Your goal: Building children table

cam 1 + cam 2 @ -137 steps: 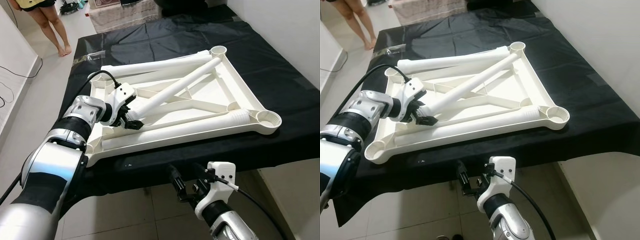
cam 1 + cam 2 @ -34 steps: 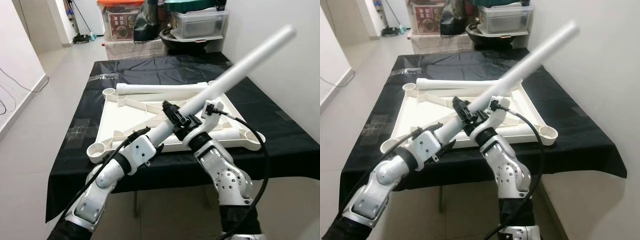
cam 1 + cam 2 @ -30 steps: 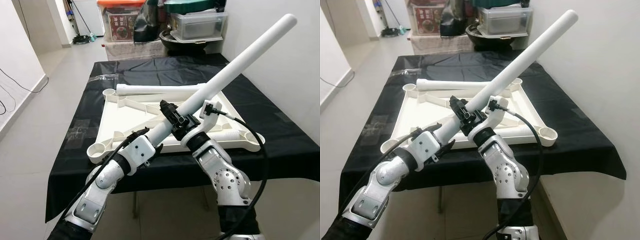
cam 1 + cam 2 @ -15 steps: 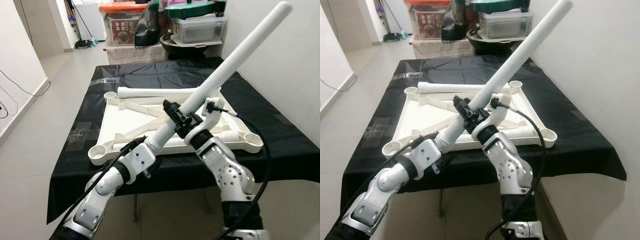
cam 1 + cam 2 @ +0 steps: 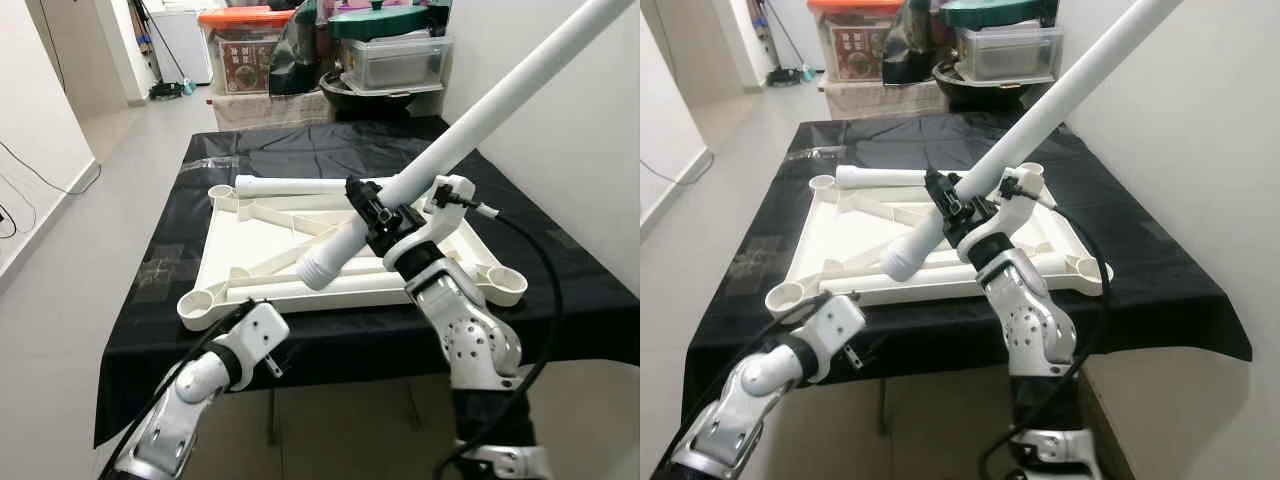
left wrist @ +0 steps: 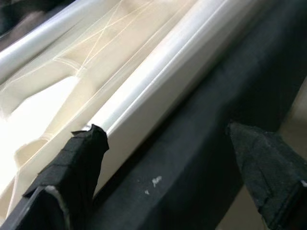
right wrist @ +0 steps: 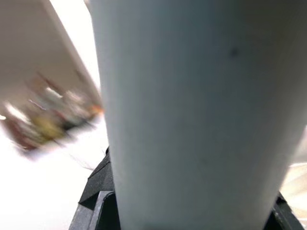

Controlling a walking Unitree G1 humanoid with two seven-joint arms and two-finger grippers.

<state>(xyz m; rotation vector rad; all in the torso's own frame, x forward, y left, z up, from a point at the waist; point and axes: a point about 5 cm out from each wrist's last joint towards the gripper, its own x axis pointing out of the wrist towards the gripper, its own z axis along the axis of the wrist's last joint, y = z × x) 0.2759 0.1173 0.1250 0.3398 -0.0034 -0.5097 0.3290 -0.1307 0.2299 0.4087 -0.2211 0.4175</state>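
Above the black-draped table point(image 5: 560, 270), from the head views, my right gripper point(image 5: 378, 218) clenches one white leg point(image 5: 470, 125) near its lower end; its long axis climbs up and away to my right. Beneath lies one upturned tabletop point(image 5: 225, 265), holding two more legs. Down at the near edge, the left wrist view shows my left gripper point(image 6: 163, 172) released, fingers spread, facing the tabletop's rim. Up against the right wrist camera, the leg stands gripped.

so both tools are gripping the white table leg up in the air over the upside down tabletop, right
Not both. In the left eye view the right tool alone grips the white table leg, raised over the upside-down tabletop. The left tool hangs low at the black-covered table's near edge, and the left wrist view shows its fingers apart, holding nothing.
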